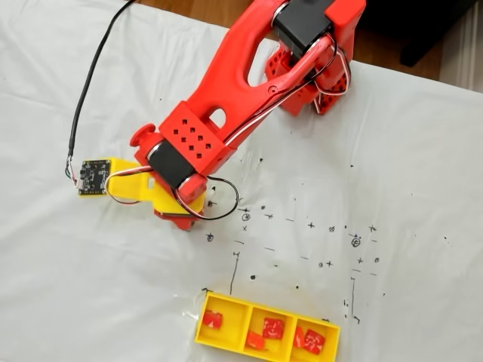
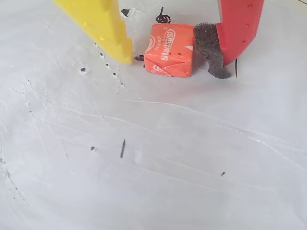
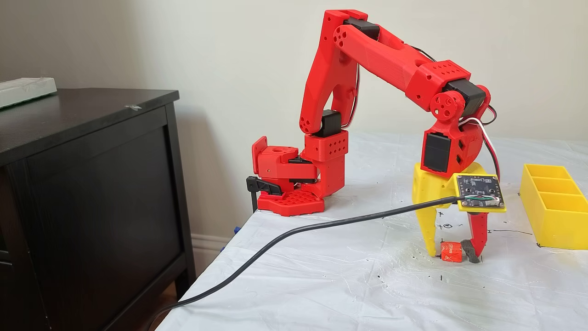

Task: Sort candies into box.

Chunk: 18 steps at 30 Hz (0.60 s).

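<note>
We're down on the white sheet (image 2: pixel 153 158) now, and the gripper (image 2: pixel 175 55) has its jaws spread with one candy (image 2: pixel 169 50) sitting squarely between them. In the wrist view the yellow finger (image 2: pixel 103 28) tip stands just off the wrapper's left edge, while the red finger (image 2: pixel 237 26) brings its grey foam pad (image 2: pixel 211 50) against the right edge, touching or very nearly so. We'd judge that's the setup for a squeeze: tips at table level, the piece centred so neither side pushes it away. It isn't pinched yet.

From a fixed view at the side, the candy (image 3: pixel 451 252) lies flat on the sheet under the gripper (image 3: pixel 452 253), and the box (image 3: pixel 553 207) waits well beyond the red finger's side. From above, the box (image 1: pixel 266 329) already holds red pieces in all three compartments, so we reckon this is a late pick.
</note>
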Each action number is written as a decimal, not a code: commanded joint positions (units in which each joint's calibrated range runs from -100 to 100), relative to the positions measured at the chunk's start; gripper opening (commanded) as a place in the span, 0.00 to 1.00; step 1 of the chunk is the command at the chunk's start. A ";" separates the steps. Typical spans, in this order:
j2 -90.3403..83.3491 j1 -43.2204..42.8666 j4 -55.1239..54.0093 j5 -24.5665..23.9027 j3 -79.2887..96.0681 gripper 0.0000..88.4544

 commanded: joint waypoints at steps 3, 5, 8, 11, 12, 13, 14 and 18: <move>-0.64 -0.95 -1.85 -0.54 -0.16 0.11; -0.64 -0.95 -2.01 -0.59 0.11 0.11; -0.47 -0.95 -2.09 -0.68 0.20 0.10; -0.47 -0.95 -1.68 -0.78 -0.07 0.08; -0.64 -0.95 -1.27 -0.78 -0.25 0.08; -0.81 -0.86 -0.62 -0.78 -0.62 0.08; -1.15 -0.86 -0.13 -0.78 -0.80 0.08; -5.56 -1.95 2.33 -1.76 -1.80 0.07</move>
